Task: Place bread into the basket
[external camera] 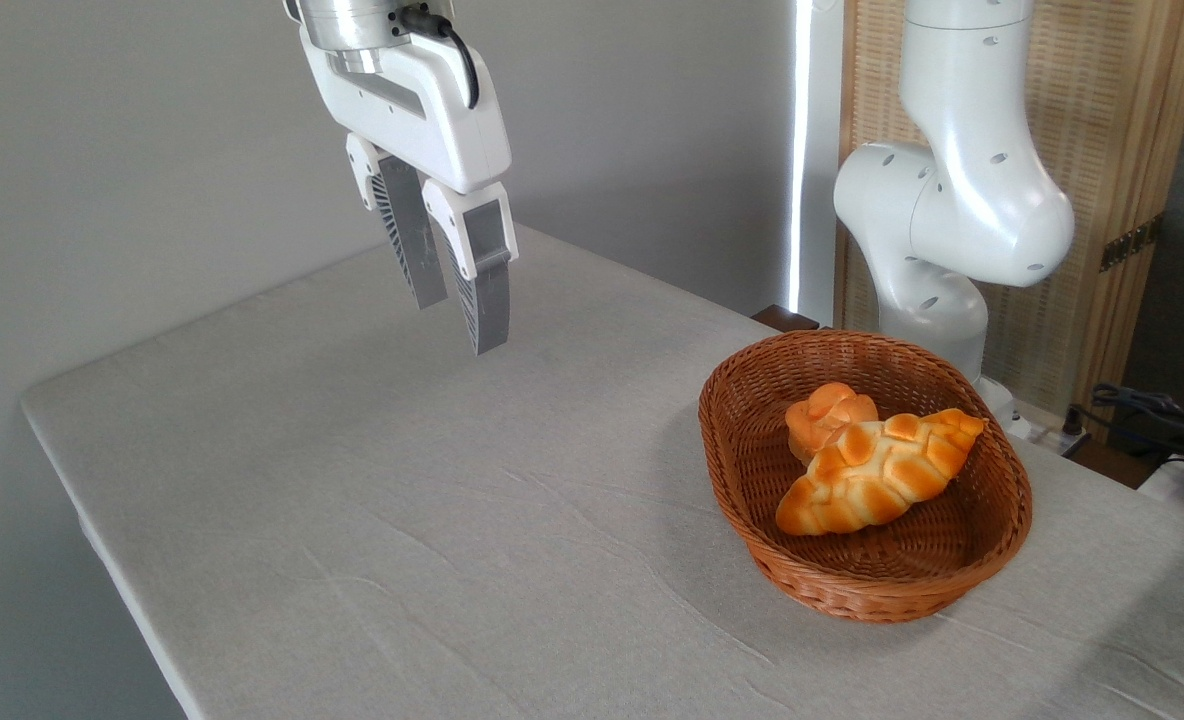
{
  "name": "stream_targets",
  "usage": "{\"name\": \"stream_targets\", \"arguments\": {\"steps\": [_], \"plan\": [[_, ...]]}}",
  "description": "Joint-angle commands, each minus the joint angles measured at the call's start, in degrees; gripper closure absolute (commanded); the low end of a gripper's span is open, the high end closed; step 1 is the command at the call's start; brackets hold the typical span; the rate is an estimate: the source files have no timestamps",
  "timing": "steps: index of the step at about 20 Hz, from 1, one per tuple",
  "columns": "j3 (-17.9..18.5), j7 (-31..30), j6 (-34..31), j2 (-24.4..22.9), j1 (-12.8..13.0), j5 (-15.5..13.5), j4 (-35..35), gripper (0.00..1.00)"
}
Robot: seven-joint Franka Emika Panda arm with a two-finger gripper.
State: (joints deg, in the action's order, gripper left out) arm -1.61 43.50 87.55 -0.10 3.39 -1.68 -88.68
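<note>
The gripper (460, 325) hangs in the air well to the left of the basket (752, 480) and above the far part of the table (402, 540). Its two grey fingers (487, 300) point down and stand fully spread, with nothing between them.

The basket, an oval of reddish-brown wicker, sits on the grey cloth near the table's right side. Inside it lies the bread (877, 470), a braided golden loaf. Its long axis runs on a slant across the basket: one pointed end aims toward the near-left wall, the other toward the far-right rim, and that far end sits higher in the view. A small round bun (820, 412) lies in the basket too, just behind the loaf's left half and touching it.

Behind the basket, to its right, stands the white robot arm (962, 200).
</note>
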Motion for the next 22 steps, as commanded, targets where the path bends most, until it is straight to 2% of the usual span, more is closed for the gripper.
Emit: {"name": "stream_targets", "arguments": {"steps": [1, 5, 22], "plan": [[-0.1, -1.5, -1.4, 0.5, -0.4, 0.7, 1.1, 0.00], [-0.2, -4.8, -0.6, 0.6, -0.3, 2.5, 1.1, 0.00], [-0.2, -5.2, -0.1, 0.6, -0.3, 1.6, 1.1, 0.00]]}}
